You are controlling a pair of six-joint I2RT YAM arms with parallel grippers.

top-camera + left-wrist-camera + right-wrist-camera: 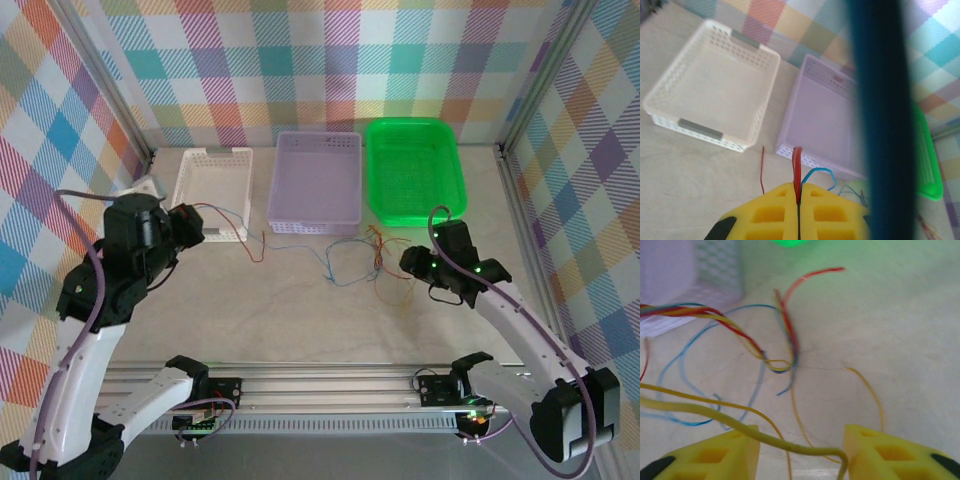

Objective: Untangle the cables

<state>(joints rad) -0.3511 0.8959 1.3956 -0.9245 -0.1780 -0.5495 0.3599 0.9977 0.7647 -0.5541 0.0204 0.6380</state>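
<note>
Your left gripper has its jaws clamped together on a red cable. Your right gripper has its jaws apart, with a yellow-green cable crossing the gap. The other cables lie tangled on the table, just before the purple basket and the green basket.

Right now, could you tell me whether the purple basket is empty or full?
Empty: the purple basket has a bare floor; the cables lie on the table outside it.
</note>
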